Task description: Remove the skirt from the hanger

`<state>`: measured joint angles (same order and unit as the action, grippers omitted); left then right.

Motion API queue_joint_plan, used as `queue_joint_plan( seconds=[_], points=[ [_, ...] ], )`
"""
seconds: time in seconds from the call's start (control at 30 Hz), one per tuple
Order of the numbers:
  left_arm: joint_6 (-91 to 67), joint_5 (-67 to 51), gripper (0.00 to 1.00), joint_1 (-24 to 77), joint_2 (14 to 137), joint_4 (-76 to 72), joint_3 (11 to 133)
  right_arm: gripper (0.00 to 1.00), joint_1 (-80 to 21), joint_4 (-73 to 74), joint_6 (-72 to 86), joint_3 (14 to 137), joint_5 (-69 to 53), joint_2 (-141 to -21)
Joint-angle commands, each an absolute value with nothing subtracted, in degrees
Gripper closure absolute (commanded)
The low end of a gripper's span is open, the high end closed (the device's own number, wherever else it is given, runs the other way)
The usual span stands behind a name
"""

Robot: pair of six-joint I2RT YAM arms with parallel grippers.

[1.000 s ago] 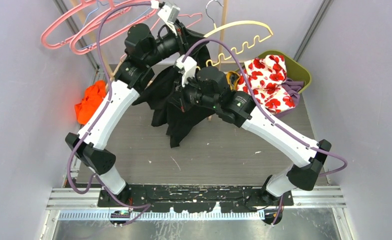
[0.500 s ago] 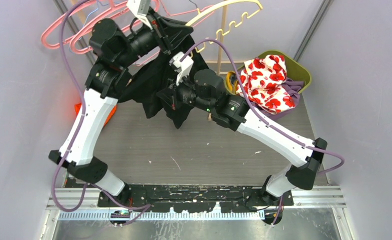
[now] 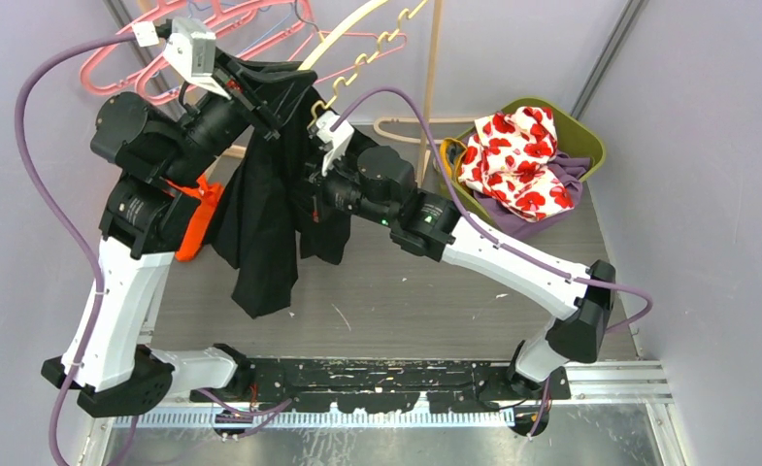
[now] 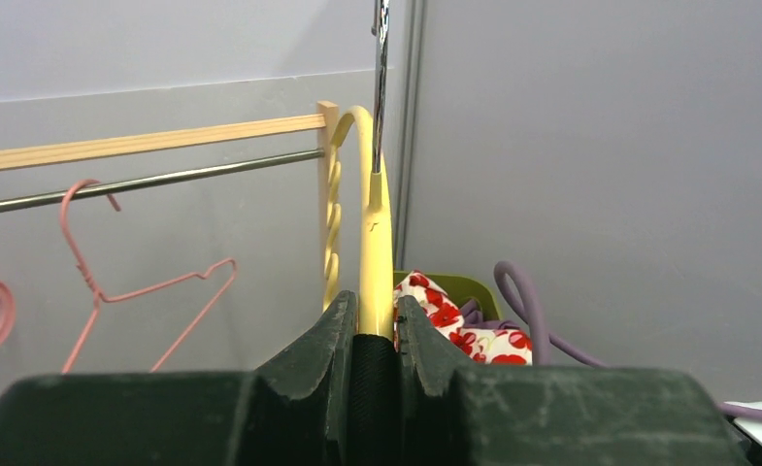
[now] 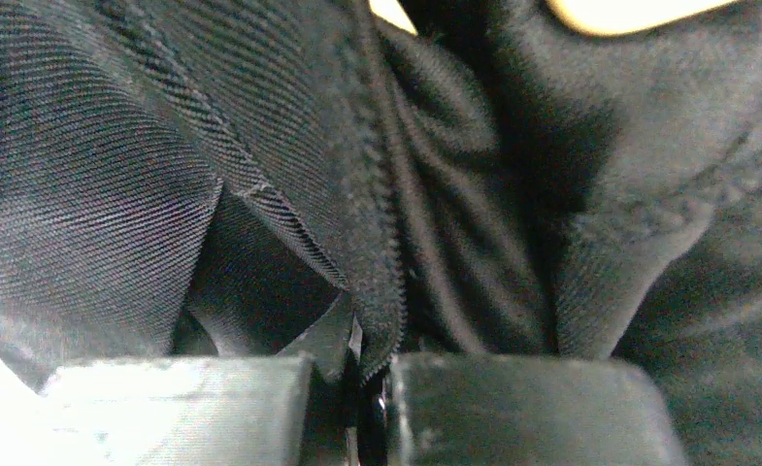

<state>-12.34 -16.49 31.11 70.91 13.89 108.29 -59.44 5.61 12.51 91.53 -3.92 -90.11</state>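
The black skirt (image 3: 260,223) hangs from the yellow hanger (image 3: 352,44), which is tilted up toward the back. My left gripper (image 3: 272,97) is raised high and shut on the hanger's yellow arm (image 4: 375,282), with black fabric (image 4: 372,388) also between its jaws. The hanger's metal hook (image 4: 381,87) points up. My right gripper (image 3: 304,189) is at the skirt's right side, shut on a fold of the black fabric (image 5: 381,320). The skirt fills the right wrist view. Its lower hem hangs free above the table.
Pink hangers (image 3: 163,49) hang at the back left. A wooden rack post (image 3: 433,68) stands behind the skirt. A green bin (image 3: 580,136) with a red-flowered cloth (image 3: 513,155) is at the back right. An orange cloth (image 3: 197,218) lies at the left.
My left arm has swung left and up with the hanger. The skirt went with it and now hangs longer. My right gripper has followed to the left, still holding the fabric.
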Motion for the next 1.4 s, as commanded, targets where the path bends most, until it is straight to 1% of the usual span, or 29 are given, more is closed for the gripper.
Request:
queue_joint_plan(
  seconds=[0.0, 0.17, 0.37, 0.5, 0.63, 0.7, 0.77, 0.9, 1.1, 1.23, 1.27, 1.33, 1.37],
  points=[
    [-9.95, -13.36, 1.00, 31.51, 66.61, -10.05, 115.51, 0.99, -60.19, 24.51, 12.73, 87.14, -5.39, -97.44],
    [-8.03, -13.14, 1.00, 31.54, 66.74, -8.08, 116.94, 0.99, -60.16, 24.46, 12.52, 85.45, -5.28, -97.88],
    [-11.33, -13.78, 1.00, 31.55, 66.60, -6.64, 111.58, 0.99, -60.26, 25.15, 12.99, 85.48, -6.10, -96.57],
    [-11.78, -13.64, 1.00, 31.55, 63.96, 0.63, 103.10, 0.99, -60.24, 24.76, 13.49, 83.86, -6.84, -94.55],
    [-6.71, -5.17, 1.00, 31.55, 59.27, 2.93, 90.45, 0.99, -60.43, 25.05, 13.32, 81.71, -6.08, -92.26],
    [-5.13, -2.13, 1.00, 31.51, 58.99, 1.41, 87.49, 0.99, -60.38, 25.58, 13.13, 81.48, -5.92, -91.71],
    [-3.51, -2.03, 1.00, 31.51, 60.94, 2.09, 89.41, 0.99, -60.38, 26.33, 12.66, 81.93, -5.91, -91.51],
    [-1.72, -4.01, 1.00, 31.55, 65.86, 4.95, 96.96, 0.99, -60.38, 27.79, 10.86, 83.84, -5.20, -91.71],
    [-1.26, -3.95, 1.00, 31.51, 68.93, 1.57, 98.80, 0.99, -60.39, 28.83, 9.41, 84.69, -5.45, -92.48],
    [-1.52, -4.75, 1.00, 31.51, 70.62, -0.29, 97.97, 0.99, -60.40, 28.66, 9.54, 84.07, -6.12, -91.84],
    [-1.76, -4.88, 0.99, 31.54, 70.92, -0.91, 97.51, 0.99, -60.38, 28.70, 9.57, 83.92, -6.40, -91.66],
    [-2.09, -5.19, 0.89, 31.56, 71.61, -2.17, 96.97, 0.99, -60.39, 28.74, 9.54, 83.41, -6.62, -91.31],
    [-2.11, -5.60, 0.87, 31.55, 72.03, -2.49, 97.06, 0.99, -60.38, 28.84, 9.45, 83.07, -6.56, -91.12]
  ],
)
